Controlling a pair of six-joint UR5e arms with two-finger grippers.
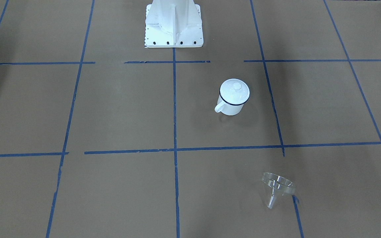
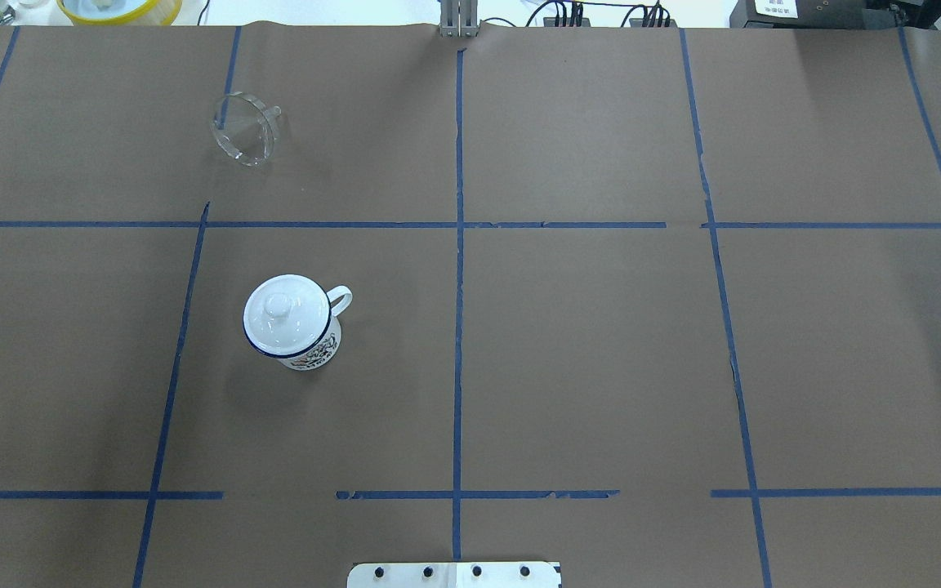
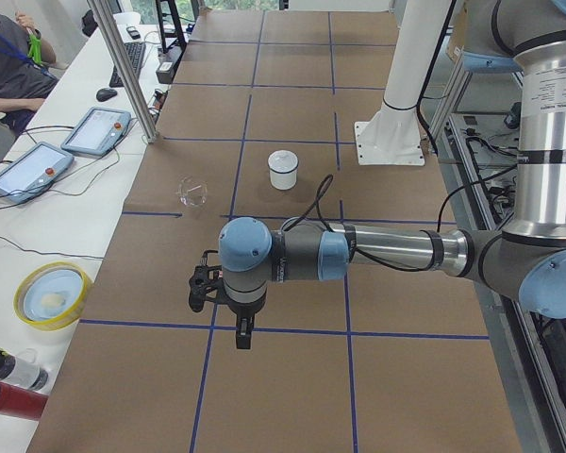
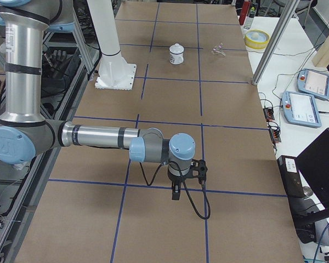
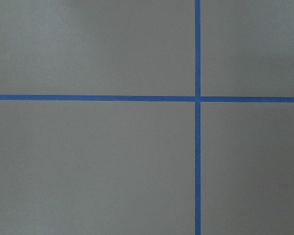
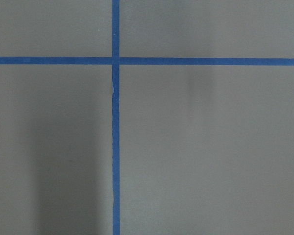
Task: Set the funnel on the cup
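Note:
The clear funnel (image 2: 246,129) lies on its side on the brown table at the far left of the overhead view, and shows in the front view (image 1: 276,186) too. The white cup (image 2: 311,349) with a dark blue rim stands upright nearer the robot, with a round white knobbed lid (image 2: 284,314) on top. Its handle points toward the table's middle. The left gripper (image 3: 243,335) shows only in the exterior left view, hanging over the table's left end, far from both. The right gripper (image 4: 175,193) shows only in the exterior right view, over the right end. I cannot tell if either is open.
The robot's white base (image 1: 174,23) stands at the table's near-middle edge. Blue tape lines cross the brown paper. A yellow bowl (image 3: 52,294), bottles (image 3: 9,396) and teach pendants (image 3: 28,165) lie on the side bench beyond the far edge. A metal post (image 3: 132,85) stands there.

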